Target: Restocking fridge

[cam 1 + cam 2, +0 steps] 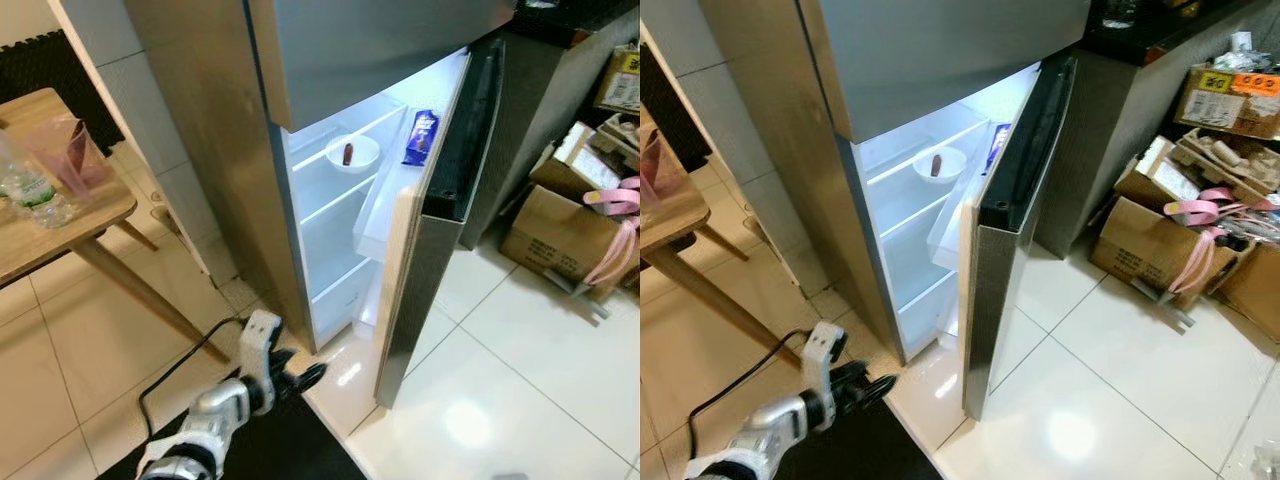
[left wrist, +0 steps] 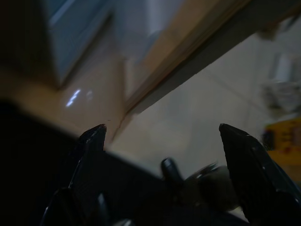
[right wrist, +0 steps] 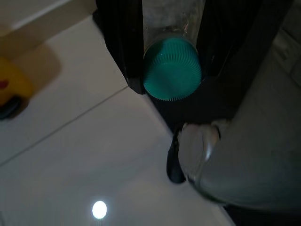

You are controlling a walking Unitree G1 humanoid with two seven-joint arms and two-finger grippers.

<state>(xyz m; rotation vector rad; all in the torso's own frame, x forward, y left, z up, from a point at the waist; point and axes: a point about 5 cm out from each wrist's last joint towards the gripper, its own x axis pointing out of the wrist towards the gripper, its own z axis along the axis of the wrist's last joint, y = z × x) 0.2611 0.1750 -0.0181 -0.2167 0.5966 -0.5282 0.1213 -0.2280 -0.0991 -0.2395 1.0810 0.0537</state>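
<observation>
The fridge (image 1: 220,150) stands with its lower door (image 1: 440,220) swung open and the inside lit. On a shelf sits a white bowl (image 1: 353,153) with a small brown item in it. A blue packet (image 1: 421,137) rests in the door rack. My left gripper (image 1: 308,377) hangs low over the floor in front of the fridge, open with nothing between its fingers (image 2: 91,141). In the right wrist view my right gripper (image 3: 172,87) is shut on a clear bottle with a green cap (image 3: 172,68), pointing down at the tiled floor.
A wooden table (image 1: 60,225) at the left carries a plastic bottle (image 1: 30,190) and a pink cup (image 1: 68,155). Cardboard boxes (image 1: 560,235) pile up at the right. A black cable (image 1: 170,375) runs across the tiles to a dark mat (image 1: 290,445).
</observation>
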